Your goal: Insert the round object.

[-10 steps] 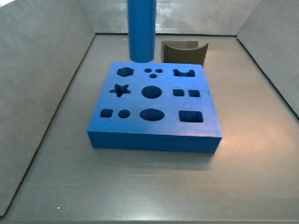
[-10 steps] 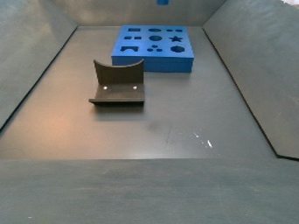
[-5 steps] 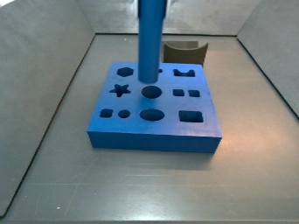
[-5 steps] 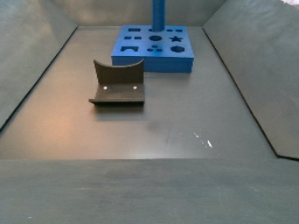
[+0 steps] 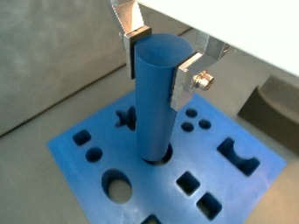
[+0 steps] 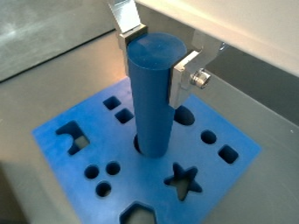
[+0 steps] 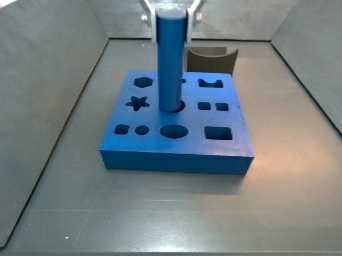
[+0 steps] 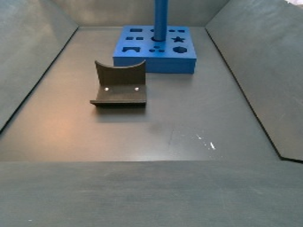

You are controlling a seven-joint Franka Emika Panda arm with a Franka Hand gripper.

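While my claw [image 5: 160, 59] pinches the top of the round object [image 5: 159, 101], both wrist views show the peg [image 6: 155, 96] standing upright with its lower end off-centre over the round hole at the middle of the blue block [image 5: 251, 188]. My silver fingers [image 6: 184, 74] press its upper sides from opposite directions, pads flat against it. In a side view the peg [image 7: 170, 58] rises straight from the block [image 7: 181, 145] — my claw [image 7: 171, 12] sits at the very top of it, at 12 o'clock. Around the round hole I can see a star cutout at 9 o'clock and a larger oval at 6 o'clock. The dark olive curved piece [image 7: 213, 58] stands on the tabletop [image 7: 160, 215] just behind the block. In a side view from the opposite end, that piece [image 8: 120, 84] lies nearer the camera — well apart from the peg [image 8: 160, 25].
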